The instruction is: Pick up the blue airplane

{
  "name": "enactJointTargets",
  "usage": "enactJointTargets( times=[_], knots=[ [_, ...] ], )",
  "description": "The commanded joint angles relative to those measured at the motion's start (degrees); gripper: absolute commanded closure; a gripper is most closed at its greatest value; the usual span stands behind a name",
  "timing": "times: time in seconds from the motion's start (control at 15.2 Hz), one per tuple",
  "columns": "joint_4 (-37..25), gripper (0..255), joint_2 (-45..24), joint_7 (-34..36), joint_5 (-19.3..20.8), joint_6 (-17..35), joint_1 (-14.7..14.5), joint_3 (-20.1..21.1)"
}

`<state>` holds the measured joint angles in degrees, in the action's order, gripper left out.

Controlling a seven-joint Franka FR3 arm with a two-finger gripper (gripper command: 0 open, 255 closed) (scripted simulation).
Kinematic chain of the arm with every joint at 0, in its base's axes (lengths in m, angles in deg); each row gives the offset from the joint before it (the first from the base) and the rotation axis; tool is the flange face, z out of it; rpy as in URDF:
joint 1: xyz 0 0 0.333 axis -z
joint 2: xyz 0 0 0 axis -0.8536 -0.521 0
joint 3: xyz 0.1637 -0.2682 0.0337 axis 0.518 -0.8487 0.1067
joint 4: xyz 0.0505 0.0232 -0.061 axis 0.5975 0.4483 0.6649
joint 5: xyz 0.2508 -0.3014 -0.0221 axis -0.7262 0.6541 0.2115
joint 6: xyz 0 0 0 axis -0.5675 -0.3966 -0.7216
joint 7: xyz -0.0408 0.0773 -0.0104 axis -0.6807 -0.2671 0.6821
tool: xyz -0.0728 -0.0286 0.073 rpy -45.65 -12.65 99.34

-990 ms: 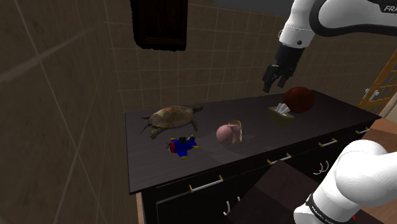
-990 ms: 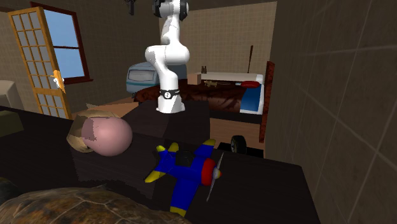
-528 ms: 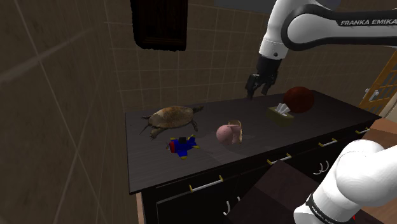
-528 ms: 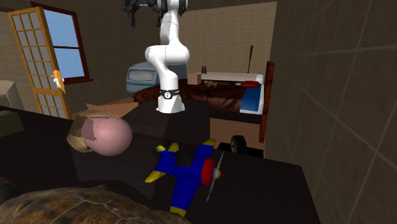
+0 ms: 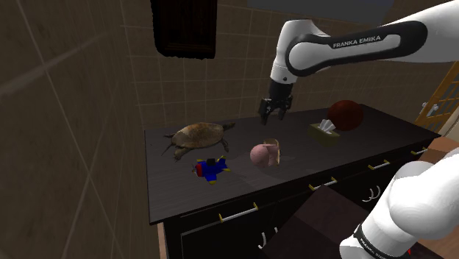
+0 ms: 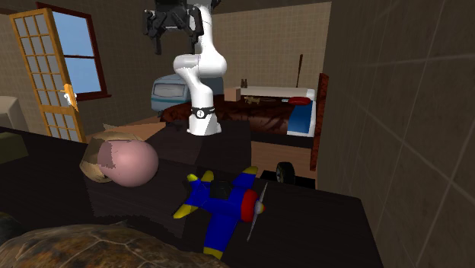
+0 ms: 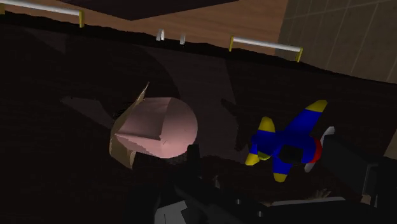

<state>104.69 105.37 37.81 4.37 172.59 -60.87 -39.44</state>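
The blue airplane (image 5: 212,169) has yellow wingtips and a red nose. It lies on the dark dresser top (image 5: 294,180) near the front edge, between a turtle and a pink shell-like toy. In the second exterior view the airplane (image 6: 221,202) sits close by with its propeller toward that view's right. My gripper (image 5: 273,112) hangs open and empty above the back of the dresser, up and to the shoulder view's right of the airplane. In the wrist view the airplane (image 7: 286,147) shows far below, between my spread fingers (image 7: 192,156).
A brown turtle (image 5: 197,137) lies behind the airplane, and the pink toy (image 5: 263,154) lies beside it, below the gripper. A tissue box (image 5: 324,133) and a dark red ball (image 5: 344,115) stand further to the shoulder view's right. Tiled walls rise behind the dresser.
The arm has swung to the shoulder view's left and come lower, from above the tissue box and ball to above the pink toy. The objects have not moved.
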Motion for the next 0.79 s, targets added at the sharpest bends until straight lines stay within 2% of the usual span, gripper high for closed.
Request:
enactJointTargets(
  times=[0.0,0.73],
  knots=[
    [-1.02,0,-4.1,0.15,-0.63,2.53,-0.3,0.23],
    [-13.33,0,-27.79,0.27,-3.57,10.87,-1.72,1.54]
  ],
)
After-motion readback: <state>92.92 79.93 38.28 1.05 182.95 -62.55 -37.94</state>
